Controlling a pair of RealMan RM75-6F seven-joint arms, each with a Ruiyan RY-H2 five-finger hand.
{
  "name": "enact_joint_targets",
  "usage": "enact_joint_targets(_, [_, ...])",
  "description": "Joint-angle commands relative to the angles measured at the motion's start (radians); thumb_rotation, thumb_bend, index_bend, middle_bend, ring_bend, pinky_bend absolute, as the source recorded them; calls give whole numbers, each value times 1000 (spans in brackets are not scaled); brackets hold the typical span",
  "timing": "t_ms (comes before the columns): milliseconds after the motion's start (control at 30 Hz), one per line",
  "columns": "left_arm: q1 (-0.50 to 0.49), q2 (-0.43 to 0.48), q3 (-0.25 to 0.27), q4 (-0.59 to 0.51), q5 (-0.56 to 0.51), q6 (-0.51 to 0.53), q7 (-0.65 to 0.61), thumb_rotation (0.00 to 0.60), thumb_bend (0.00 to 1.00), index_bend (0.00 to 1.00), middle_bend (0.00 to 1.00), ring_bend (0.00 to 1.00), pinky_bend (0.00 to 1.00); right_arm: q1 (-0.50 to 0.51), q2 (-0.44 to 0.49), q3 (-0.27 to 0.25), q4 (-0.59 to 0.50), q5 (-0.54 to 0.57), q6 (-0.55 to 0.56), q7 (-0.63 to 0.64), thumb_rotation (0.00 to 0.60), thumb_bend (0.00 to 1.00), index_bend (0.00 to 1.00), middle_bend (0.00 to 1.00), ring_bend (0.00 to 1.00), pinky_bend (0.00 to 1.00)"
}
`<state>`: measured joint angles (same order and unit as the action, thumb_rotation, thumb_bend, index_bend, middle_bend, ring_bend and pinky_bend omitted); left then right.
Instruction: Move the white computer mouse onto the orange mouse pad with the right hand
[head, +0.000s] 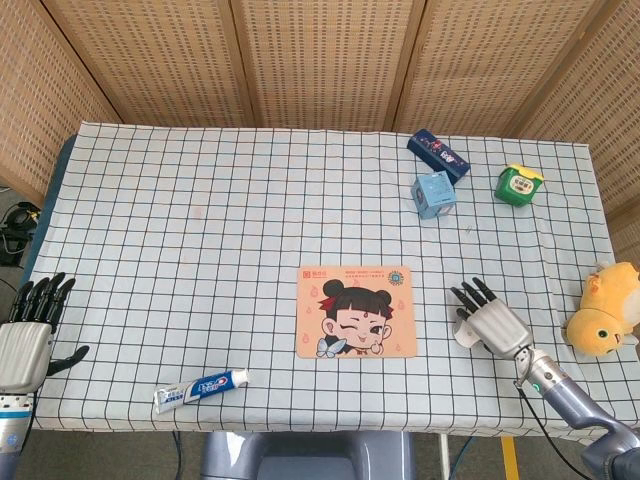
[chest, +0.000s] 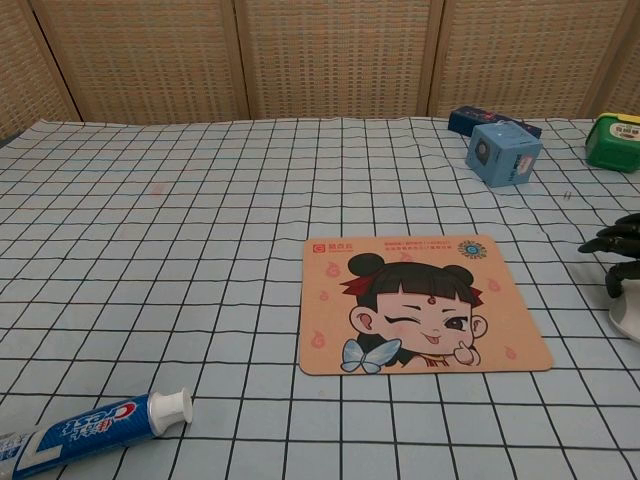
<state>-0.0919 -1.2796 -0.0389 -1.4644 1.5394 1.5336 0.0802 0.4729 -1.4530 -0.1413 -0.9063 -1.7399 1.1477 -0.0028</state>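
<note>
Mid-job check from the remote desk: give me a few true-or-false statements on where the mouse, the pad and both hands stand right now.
1. The orange mouse pad has nothing lying on it. True.
2. The right hand is over the white computer mouse, right of the pad. True; only a white sliver of the mouse shows under it.
3. The left hand is gripping the toothpaste tube. False: it holds nothing, at the table's left edge, apart from the tube.
4. The light blue box sits on the pad. False: it stands farther back, near the dark blue box.
5. The yellow plush toy lies right of the right hand. True.
</note>
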Motion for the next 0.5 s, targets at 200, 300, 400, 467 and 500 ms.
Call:
enact_joint_targets(200, [0,0,-1,1,-2,0,-3,600,0,0,0,0,0,-4,-27,-2,42,-8,26,28,600,153,604,355,252,333])
enact_joint_targets(300, [0,0,0,2,-2,-1,-4,600,0,0,0,0,0,-6,-34,-1,54,-14,47,40,600,165,707,508,421,476])
enact_joint_targets(400, [-1,-1,0,3,-3,-3,-7,600,0,0,0,0,0,-8,-40,0,69,-25,80,49,600,175,802,592,509,551])
enact_joint_targets(467, [0,0,-1,3,-4,-2,-9,600,0,0,0,0,0,-8,-41,0,73,-28,89,52,600,179,828,612,533,576])
enact_joint_targets(500, [0,0,-1,3,-4,-2,-9,600,0,0,0,0,0,-7,-41,0,74,-30,93,52,600,179,832,616,538,582])
